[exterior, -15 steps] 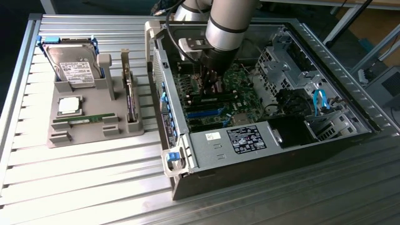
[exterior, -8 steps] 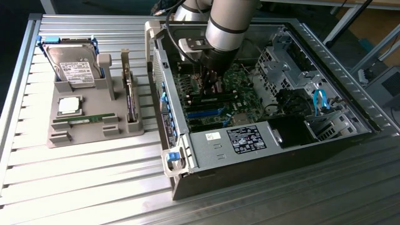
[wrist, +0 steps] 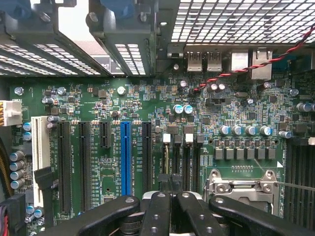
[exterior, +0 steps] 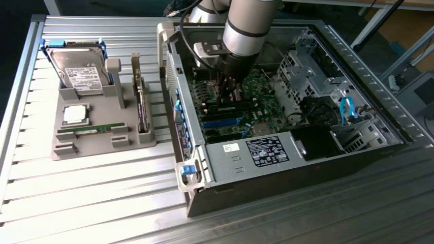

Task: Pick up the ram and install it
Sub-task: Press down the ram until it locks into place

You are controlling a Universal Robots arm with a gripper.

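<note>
End effector (wrist: 172, 196) closed, low inside computer case (exterior: 224, 168) above motherboard (wrist: 147, 108).

Arm (exterior: 245, 25): round tube sections, silver-grey metal, with a black band around the lower section.
Upper joint (exterior: 207, 11): rounded, light grey housing.
Cable (exterior: 182, 7): thin, dark, running along the upper joint.
Wrist block (exterior: 209, 51): pale grey, box-shaped, mounted on the side of the arm.
Gripper (wrist: 172, 209): matte black, built from flat linked bars.
Fingers (wrist: 158, 214): black, narrow, with small round silver screws along each bar.
</note>
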